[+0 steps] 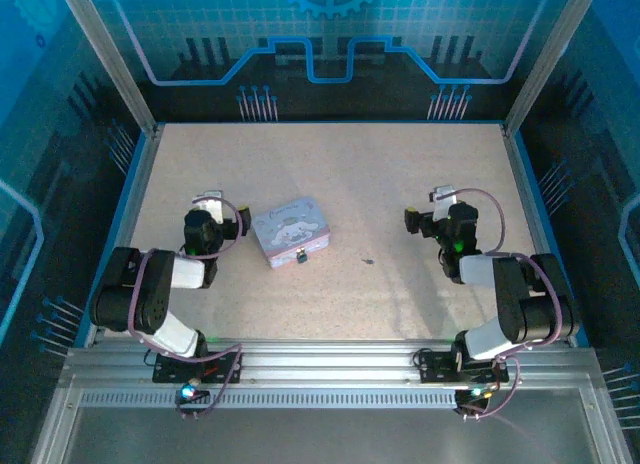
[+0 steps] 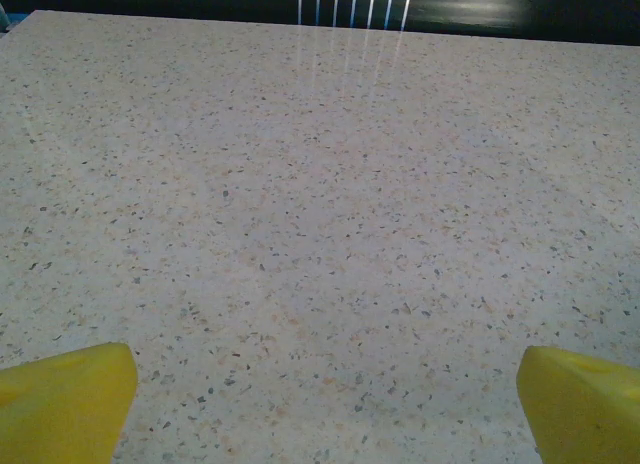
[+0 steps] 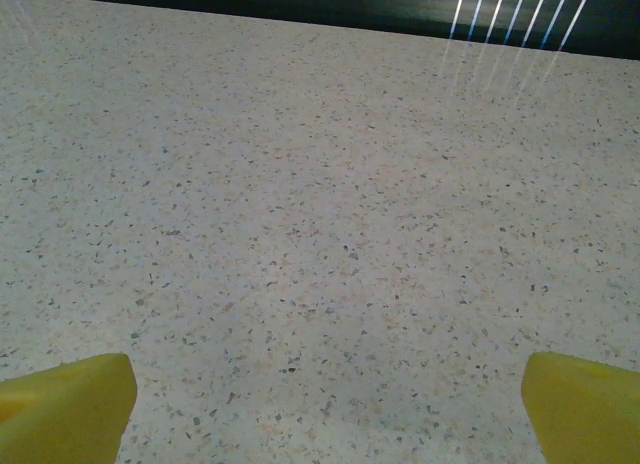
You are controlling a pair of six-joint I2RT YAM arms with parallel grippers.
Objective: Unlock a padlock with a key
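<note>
A tiny dark padlock (image 1: pixel 300 256) hangs at the front edge of a pale lilac tin (image 1: pixel 290 229) in the middle-left of the table. The key (image 1: pixel 368 259) is a dark speck lying on the table to the right of the tin. My left gripper (image 1: pixel 209 200) stands open just left of the tin, its yellow fingertips (image 2: pixel 65 404) wide apart over bare tabletop. My right gripper (image 1: pixel 444 196) is open too, well right of the key, with yellow fingertips (image 3: pixel 580 409) spread and nothing between them.
The speckled beige table (image 1: pixel 330 164) is framed by metal posts and blue walls. Open surface stretches behind the tin and between the two arms. Both arm bases sit on the rail at the near edge.
</note>
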